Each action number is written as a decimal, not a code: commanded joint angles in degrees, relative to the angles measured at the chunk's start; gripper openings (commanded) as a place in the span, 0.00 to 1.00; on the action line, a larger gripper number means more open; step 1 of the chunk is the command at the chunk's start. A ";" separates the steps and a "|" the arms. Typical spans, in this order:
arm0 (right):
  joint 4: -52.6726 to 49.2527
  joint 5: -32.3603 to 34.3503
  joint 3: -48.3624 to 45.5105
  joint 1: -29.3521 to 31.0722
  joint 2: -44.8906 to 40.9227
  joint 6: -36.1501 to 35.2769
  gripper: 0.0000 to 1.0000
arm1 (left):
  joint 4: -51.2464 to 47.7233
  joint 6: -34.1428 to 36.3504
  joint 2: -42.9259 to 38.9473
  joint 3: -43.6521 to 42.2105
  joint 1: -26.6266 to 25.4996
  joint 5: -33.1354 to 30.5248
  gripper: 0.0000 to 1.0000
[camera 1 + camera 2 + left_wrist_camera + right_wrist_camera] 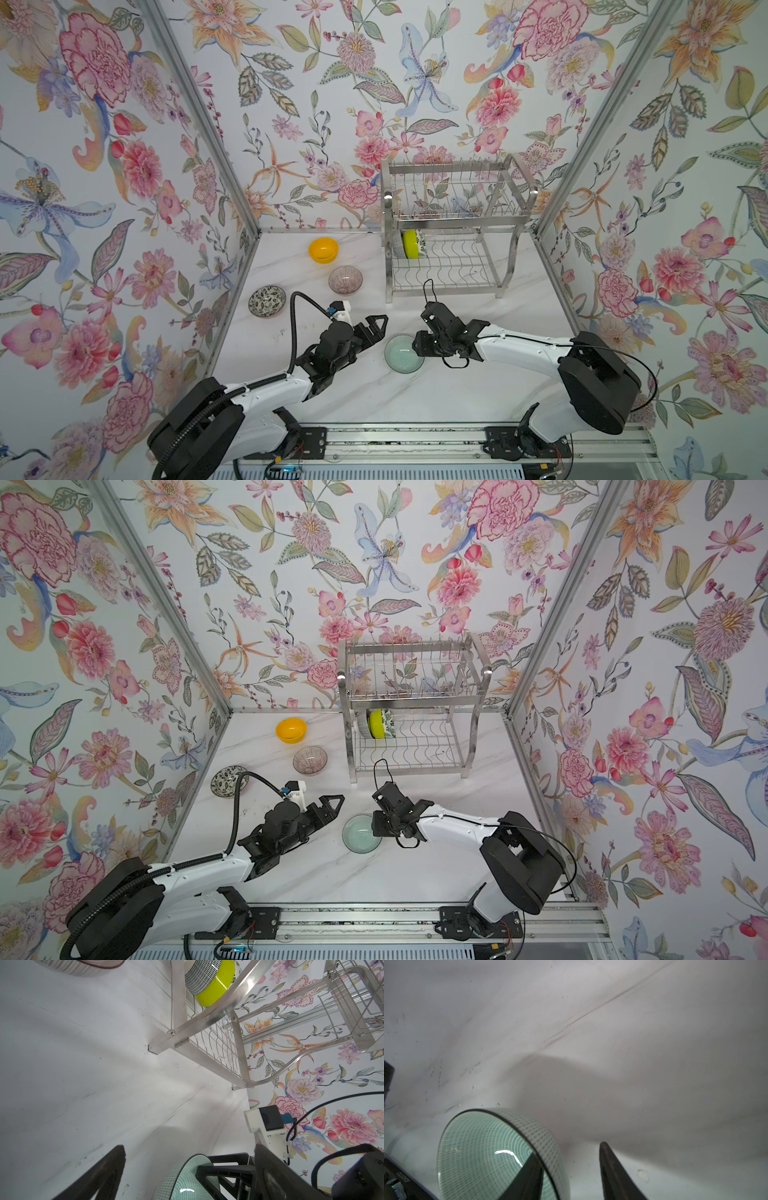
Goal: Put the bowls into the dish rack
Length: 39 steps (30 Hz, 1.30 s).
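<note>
A pale green glass bowl [401,355] [359,833] [477,1147] sits upright on the white table near the front. My right gripper [415,347] [569,1151] straddles its right rim, one finger inside the bowl and the other outside with a gap to the wall. My left gripper [380,330] [189,1147] hovers open and empty just left of the bowl. The dish rack [453,224] [207,1020] stands at the back. On its lower tier a lime-green bowl [410,244] [214,987] leans on edge against a black-and-white speckled bowl [199,974].
Left of the rack on the table are an orange-yellow bowl [323,250], a pinkish ribbed glass bowl [345,280] and a dark patterned bowl [267,301]. Flowered walls close in the table on the left, back and right. A metal rail [415,449] runs along the front.
</note>
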 commanded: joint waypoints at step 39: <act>-10.73 7.07 2.15 -18.22 -6.90 -9.81 0.00 | 0.67 1.11 3.89 4.31 0.34 5.15 0.99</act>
